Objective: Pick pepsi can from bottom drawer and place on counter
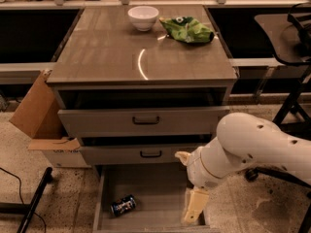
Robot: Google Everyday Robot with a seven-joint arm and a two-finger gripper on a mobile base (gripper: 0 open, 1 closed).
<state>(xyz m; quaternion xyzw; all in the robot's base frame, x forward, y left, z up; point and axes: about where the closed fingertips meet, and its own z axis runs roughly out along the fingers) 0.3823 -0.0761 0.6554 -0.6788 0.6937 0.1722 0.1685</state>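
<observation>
The pepsi can, dark blue with silver ends, lies on its side at the front left of the floor of the open bottom drawer. My gripper, on the white arm coming in from the right, hangs over the drawer's right side, well to the right of the can. Its two cream fingers are spread apart with nothing between them. The counter is the glossy wood-grain top above the drawers.
A white bowl and a green chip bag sit at the back of the counter. The two upper drawers stand partly pulled out. A cardboard box stands left of the cabinet, a black chair to the right.
</observation>
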